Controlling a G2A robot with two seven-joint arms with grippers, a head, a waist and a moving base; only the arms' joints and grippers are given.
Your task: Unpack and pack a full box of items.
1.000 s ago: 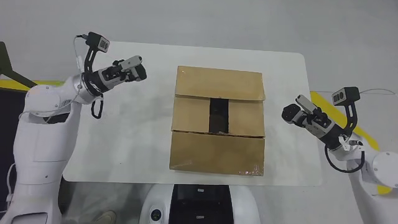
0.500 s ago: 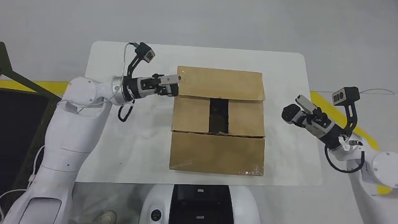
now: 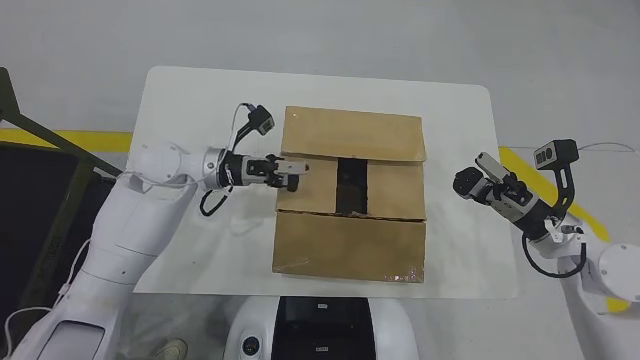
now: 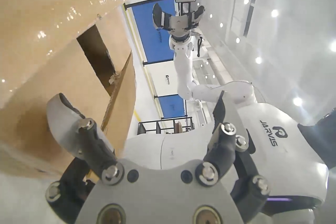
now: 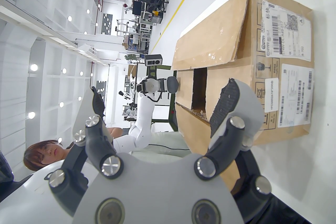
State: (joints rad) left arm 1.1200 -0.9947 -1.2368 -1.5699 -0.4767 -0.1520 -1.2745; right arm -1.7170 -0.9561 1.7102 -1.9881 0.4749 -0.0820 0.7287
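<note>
Left arm [image 3: 170,165] has swung in outstretched, its tool [image 3: 300,166] wide open, empty, seemingly touching the box [image 3: 350,245].

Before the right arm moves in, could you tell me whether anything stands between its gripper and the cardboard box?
Nothing visible does: only a strip of white table lies between the right gripper and the cardboard box.

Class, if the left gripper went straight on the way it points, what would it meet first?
Most likely the cardboard box: the open left gripper points across its top, one finger at a flap. Height is unclear, so it might skim over.
</note>
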